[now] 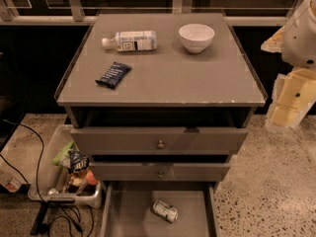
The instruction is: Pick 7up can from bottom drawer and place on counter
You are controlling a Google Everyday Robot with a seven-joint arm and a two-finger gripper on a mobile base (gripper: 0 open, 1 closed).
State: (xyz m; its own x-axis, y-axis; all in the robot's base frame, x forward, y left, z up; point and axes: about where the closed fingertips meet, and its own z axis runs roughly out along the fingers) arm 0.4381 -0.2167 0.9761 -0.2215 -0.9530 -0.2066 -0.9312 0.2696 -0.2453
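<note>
The 7up can (165,211) lies on its side on the floor of the bottom drawer (128,214), which is pulled open at the bottom of the view. The counter (177,80) is the grey cabinet top above it, with a chipped front edge. My gripper (285,110) hangs at the far right, beside the cabinet's right side at about counter height. It is well above and to the right of the can and nothing shows in it.
On the counter are a clear plastic bottle (131,41) lying down, a white bowl (196,37) and a dark blue snack packet (113,74). Two knobbed drawers (160,144) stand slightly open above the bottom one. A white bin (59,179) of snacks and black cables (37,152) lie to the left.
</note>
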